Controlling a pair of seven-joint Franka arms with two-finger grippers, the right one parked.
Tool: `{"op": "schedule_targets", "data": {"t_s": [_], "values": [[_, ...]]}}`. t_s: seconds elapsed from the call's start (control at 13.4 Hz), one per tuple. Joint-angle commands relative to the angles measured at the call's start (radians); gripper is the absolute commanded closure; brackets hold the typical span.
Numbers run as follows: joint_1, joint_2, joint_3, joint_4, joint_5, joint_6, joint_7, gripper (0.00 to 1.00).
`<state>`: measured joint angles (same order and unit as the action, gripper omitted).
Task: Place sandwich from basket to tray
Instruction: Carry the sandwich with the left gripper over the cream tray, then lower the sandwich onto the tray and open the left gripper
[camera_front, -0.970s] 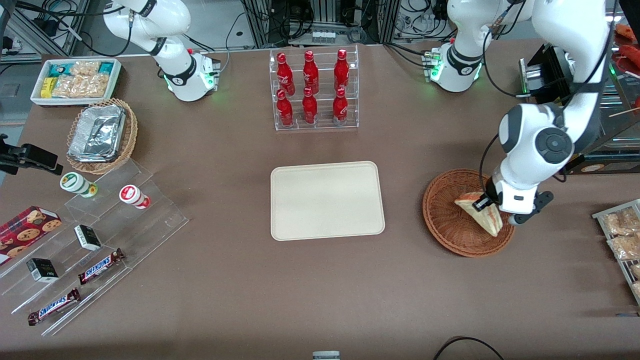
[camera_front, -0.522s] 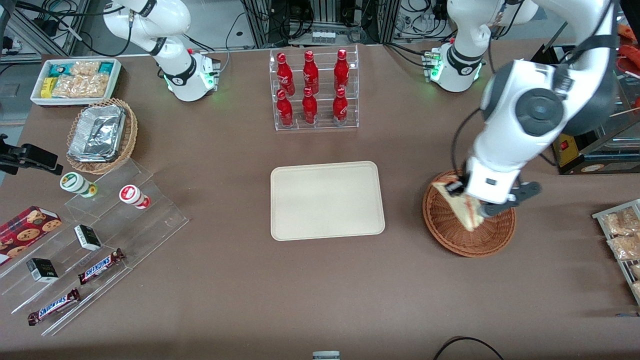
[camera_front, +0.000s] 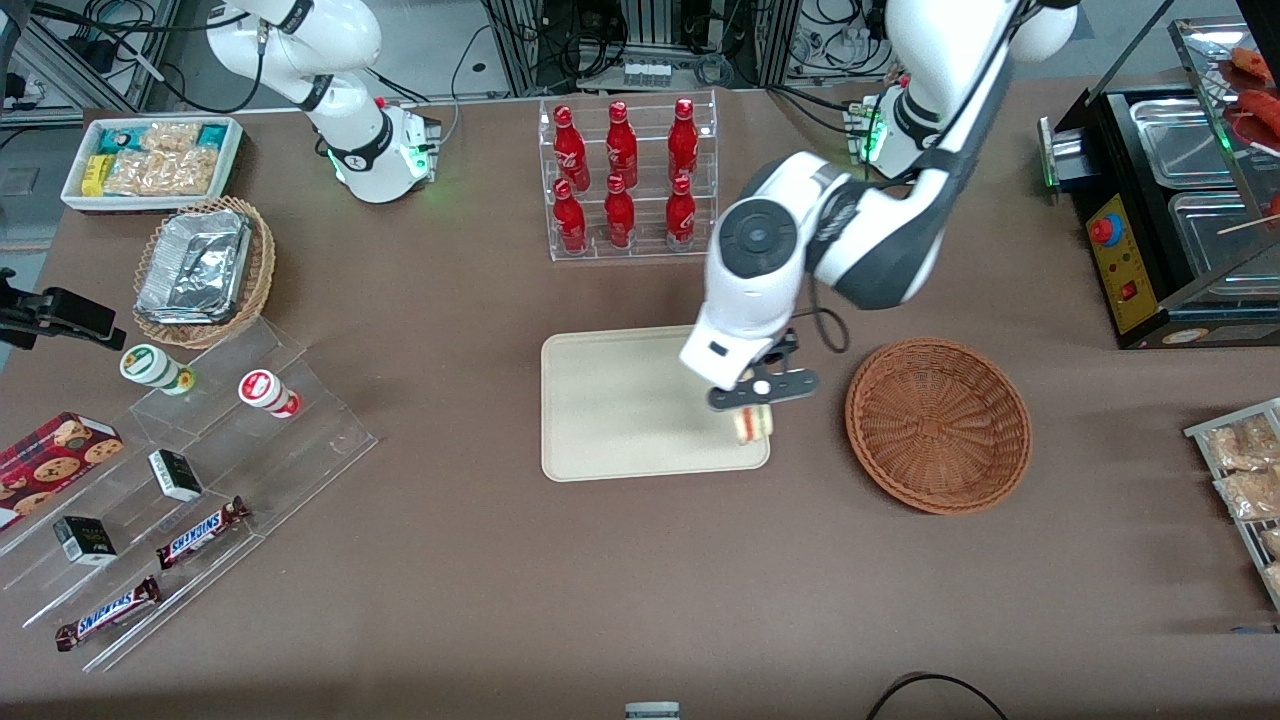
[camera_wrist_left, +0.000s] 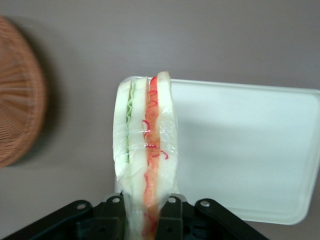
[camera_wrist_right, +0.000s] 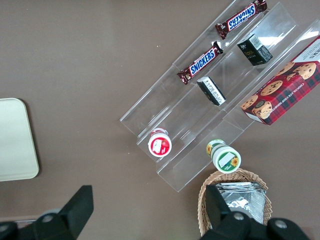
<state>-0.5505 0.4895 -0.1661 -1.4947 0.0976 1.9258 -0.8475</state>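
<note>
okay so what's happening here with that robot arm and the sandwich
The left arm's hand is shut on a wrapped sandwich and holds it over the corner of the cream tray that lies nearest the wicker basket. The basket is empty. The sandwich hangs from the hand with its red and green filling edge showing; it has not been let go onto the tray yet.

**Materials and finishes**

Sandwich (camera_wrist_left: 145, 165): wrapped in glossy clear film. Gripper (camera_front: 757, 400): matt black plastic, clamped on the wrap above the tray (camera_front: 620, 420), which is smooth, matt cream plastic. Basket (camera_front: 938, 425): rough woven wicker, reddish-brown. Worktop (camera_front: 640, 580): matt brown, even.
</note>
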Motion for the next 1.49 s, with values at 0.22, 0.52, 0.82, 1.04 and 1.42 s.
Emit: {"op": "schedule_targets", "data": {"t_s": [0.22,0.52,0.82,1.04,1.42], "values": [[-0.14,0.153,0.01,0.063,0.059,0.089,-0.004,1.0],[-0.163,0.216,0.01,0.06,0.129,0.153,-0.007,1.0],[-0.178,0.273,0.011,0.062,0.132,0.225,-0.027,1.0],[-0.184,0.291,0.011,0.062,0.134,0.226,-0.036,0.99],[-0.177,0.255,0.014,0.06,0.129,0.237,-0.035,0.0]]}}
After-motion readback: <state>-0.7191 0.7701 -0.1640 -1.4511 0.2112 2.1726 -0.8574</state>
